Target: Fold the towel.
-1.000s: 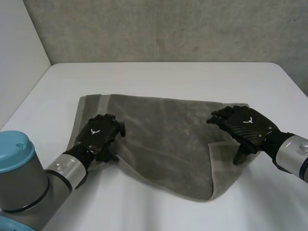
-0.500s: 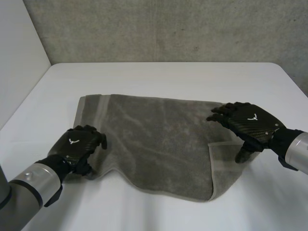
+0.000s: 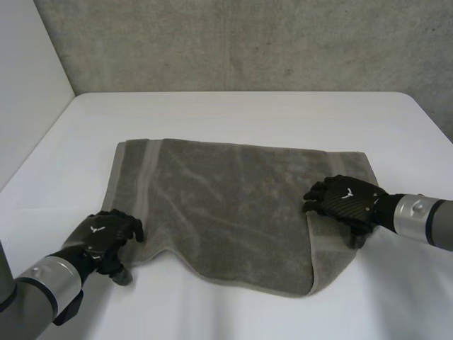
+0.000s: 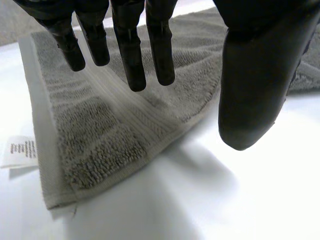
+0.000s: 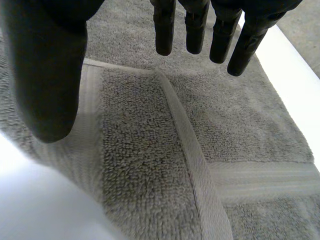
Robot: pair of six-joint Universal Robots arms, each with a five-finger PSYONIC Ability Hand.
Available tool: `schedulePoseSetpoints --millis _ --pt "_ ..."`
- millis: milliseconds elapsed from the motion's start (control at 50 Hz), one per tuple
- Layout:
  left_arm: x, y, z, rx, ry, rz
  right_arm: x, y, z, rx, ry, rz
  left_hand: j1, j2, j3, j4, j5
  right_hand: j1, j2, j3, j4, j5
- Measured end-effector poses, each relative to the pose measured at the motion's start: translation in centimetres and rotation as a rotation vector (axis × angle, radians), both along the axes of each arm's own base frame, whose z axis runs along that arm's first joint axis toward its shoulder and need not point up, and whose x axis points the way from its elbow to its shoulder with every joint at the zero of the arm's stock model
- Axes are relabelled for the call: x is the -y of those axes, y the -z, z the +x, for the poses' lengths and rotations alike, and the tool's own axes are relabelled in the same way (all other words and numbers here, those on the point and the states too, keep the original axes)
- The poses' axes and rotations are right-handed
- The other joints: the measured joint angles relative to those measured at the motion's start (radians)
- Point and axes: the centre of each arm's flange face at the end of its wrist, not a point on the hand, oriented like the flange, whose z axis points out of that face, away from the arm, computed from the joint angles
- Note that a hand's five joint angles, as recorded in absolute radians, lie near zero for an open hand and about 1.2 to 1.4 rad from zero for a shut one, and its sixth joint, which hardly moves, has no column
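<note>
1. The left hand has slid back over the left part of the towel to its near left corner.
2. The right hand has pulled back a little, so the towel's far right corner now shows.

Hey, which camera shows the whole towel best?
The head view: the towel lies whole on the table, with a fold at its right end. The left wrist view shows one corner, with a white label, under the left hand. The right wrist view shows the folded edge under the right hand.
</note>
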Motion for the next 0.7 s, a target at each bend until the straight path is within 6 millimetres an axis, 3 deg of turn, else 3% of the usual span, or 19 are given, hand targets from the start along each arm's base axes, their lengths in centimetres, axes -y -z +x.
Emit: schedulePoseSetpoints --millis 140,200,280,380,440,500,600,700 --pt "0.3 0.6 -0.3 0.006 0.008 0.015 0.6 1.0 1.2 -0.017 -0.017 -0.001 0.0 0.0 0.0 0.0 0.0 0.012 0.005 0.0 0.0 0.011" --pt "0.3 0.7 -0.4 0.007 0.012 0.016 0.9 1.5 1.6 -0.036 -0.016 -0.006 0.0 0.0 0.0 0.0 0.0 0.118 0.123 0.0 0.0 0.111" --pt "0.3 0.7 -0.5 0.006 0.016 0.013 1.4 1.7 1.8 -0.057 -0.008 -0.014 0.0 0.0 0.0 0.0 0.0 0.434 0.455 0.0 0.0 0.407" --pt "0.3 0.6 -0.5 0.005 0.016 0.011 1.7 1.6 1.6 -0.066 0.005 -0.02 0.0 0.0 0.0 0.0 0.0 0.502 0.851 0.0 0.0 0.823" --pt "0.3 0.6 -0.5 0.004 0.016 0.009 1.8 1.4 1.5 -0.066 0.01 -0.021 0.0 0.0 0.0 0.0 0.0 0.504 0.945 0.0 0.0 0.955" --pt "0.4 0.6 -0.5 0.004 0.015 0.007 1.7 1.1 1.3 -0.062 0.016 -0.023 0.0 0.0 0.0 0.0 0.0 0.603 0.952 0.0 0.0 0.975" --pt "0.6 0.5 -0.5 0.003 0.012 0.002 1.5 -0.8 0.4 -0.032 0.06 -0.03 0.0 0.0 0.0 0.0 0.0 0.962 0.972 0.0 0.0 0.976" --pt "0.7 0.4 -0.4 0.001 0.009 -0.001 1.1 -2.6 -0.7 0.012 0.12 -0.027 0.0 0.0 0.0 0.0 -0.002 0.964 0.972 0.0 0.0 0.976"
